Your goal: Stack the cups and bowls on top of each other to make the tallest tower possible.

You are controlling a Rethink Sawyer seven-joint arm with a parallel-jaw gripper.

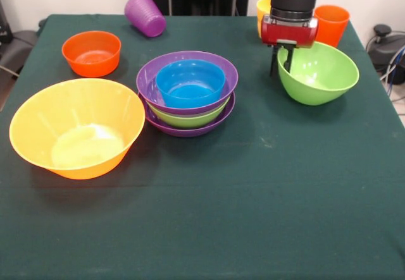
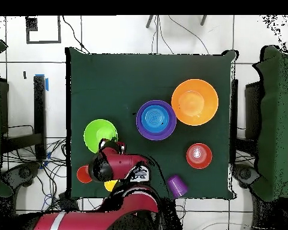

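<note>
The gripper (image 1: pixel 285 60) hangs at the left rim of the loose glossy green plastic bowl (image 1: pixel 319 74), its dark fingers straddling that rim, slightly parted, gripping nothing I can confirm. The bowl sits tilted, its left rim raised. The tower (image 1: pixel 188 94), a blue bowl nested in purple and green ones, lies well off to the gripper's side, across bare cloth

**Bright plastics on a dark green cloth**

The table (image 1: pixel 253 198) is dark green. The big bowl (image 1: pixel 77 128) is yellow-orange, paler inside its base. The tower (image 1: pixel 187 93) shows purple rims, a green band and a blue bowl (image 1: pixel 190 83) on top. A lone bowl (image 1: pixel 317 73) is lime green, a small bowl (image 1: pixel 92 53) red-orange. The ribbed cup (image 1: pixel 145 15) is purple, another cup (image 1: pixel 331 24) orange-red, a third (image 1: pixel 263 9) yellow-orange. The gripper (image 1: pixel 284 59) is black under a red housing.
</note>
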